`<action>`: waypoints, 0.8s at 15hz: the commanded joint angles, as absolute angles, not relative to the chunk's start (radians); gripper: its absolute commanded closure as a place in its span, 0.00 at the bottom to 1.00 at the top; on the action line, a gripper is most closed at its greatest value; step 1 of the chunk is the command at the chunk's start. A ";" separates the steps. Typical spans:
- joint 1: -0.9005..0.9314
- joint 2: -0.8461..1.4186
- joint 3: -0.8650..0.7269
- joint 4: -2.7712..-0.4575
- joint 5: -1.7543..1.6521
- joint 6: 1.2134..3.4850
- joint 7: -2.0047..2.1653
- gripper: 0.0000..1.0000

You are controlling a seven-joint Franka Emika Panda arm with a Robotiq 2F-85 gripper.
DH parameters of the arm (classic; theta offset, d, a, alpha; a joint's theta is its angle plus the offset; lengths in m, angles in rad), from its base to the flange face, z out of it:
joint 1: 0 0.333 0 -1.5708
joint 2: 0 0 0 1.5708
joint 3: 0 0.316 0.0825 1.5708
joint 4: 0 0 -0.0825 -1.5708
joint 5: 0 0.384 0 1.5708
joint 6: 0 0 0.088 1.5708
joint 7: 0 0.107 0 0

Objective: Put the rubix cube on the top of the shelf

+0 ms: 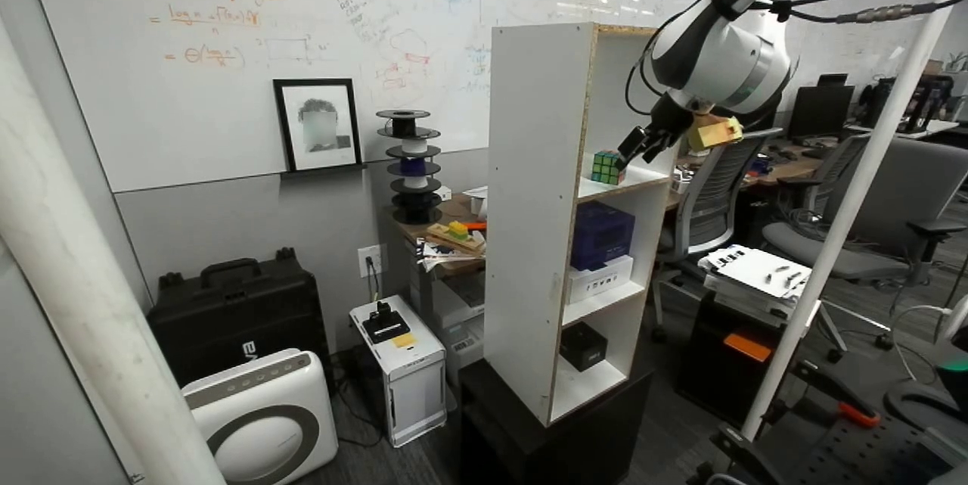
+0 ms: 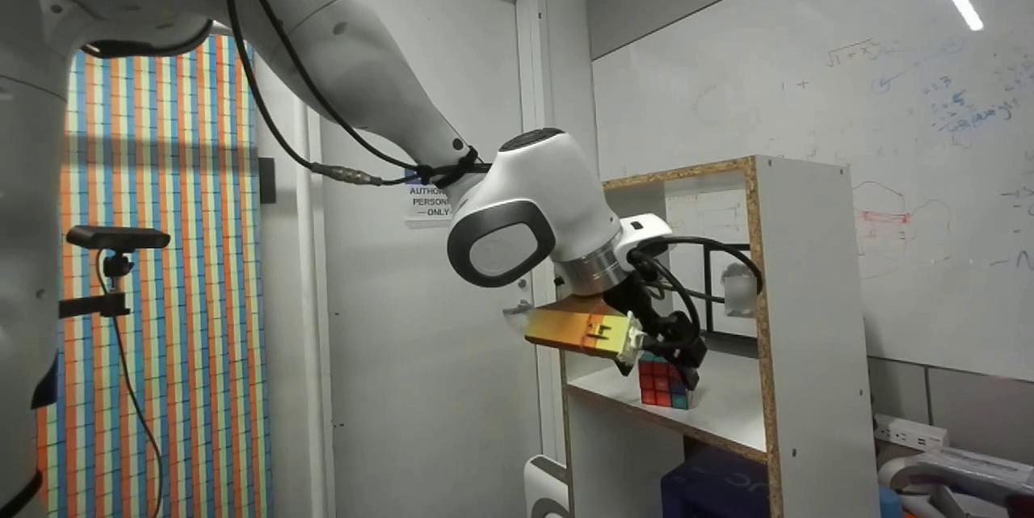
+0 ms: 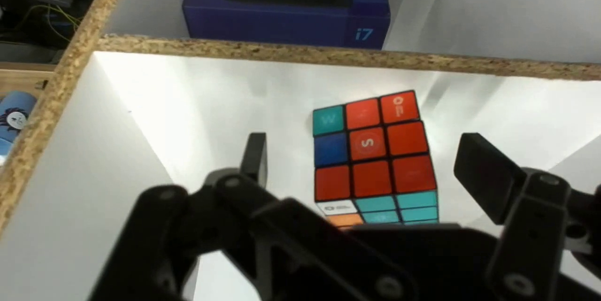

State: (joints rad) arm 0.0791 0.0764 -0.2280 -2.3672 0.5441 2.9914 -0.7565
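Observation:
The rubix cube (image 1: 607,168) sits on the floor of the top compartment of the white shelf (image 1: 535,205). Its red face and part of a teal face show in the wrist view (image 3: 371,150). In an exterior view the cube (image 2: 662,385) is partly covered by a finger, inside the shelf (image 2: 817,324). My gripper (image 1: 637,153) reaches down into that compartment from its open front; it also shows in an exterior view (image 2: 658,368). In the wrist view the gripper (image 3: 368,162) is open, with one finger on each side of the cube and a gap on both sides.
A dark blue box (image 1: 603,234) on a white box (image 1: 601,281) fills the middle compartment. A black box (image 1: 582,346) is in the bottom one. The shelf's side walls and particle-board edge (image 3: 328,56) surround the gripper. Filament spools (image 1: 412,167) stand behind the shelf.

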 commanded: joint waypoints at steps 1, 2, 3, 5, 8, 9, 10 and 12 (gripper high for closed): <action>0.057 0.142 -0.193 -2.282 0.667 3.001 -0.858 0.00; 0.050 0.154 -0.177 -2.267 0.718 2.997 -0.891 0.00; 0.040 0.166 -0.152 -2.249 0.788 3.003 -0.940 0.00; 0.020 0.182 -0.106 -2.220 0.922 3.016 -1.049 0.26; -0.005 0.189 -0.069 -2.193 1.064 3.004 -1.187 0.50; -0.009 0.185 -0.065 -2.192 1.091 3.002 -1.218 0.57; -0.006 0.167 -0.071 -2.209 1.091 3.003 -1.222 0.60; 0.009 0.126 -0.100 -2.269 1.021 2.999 -1.169 0.60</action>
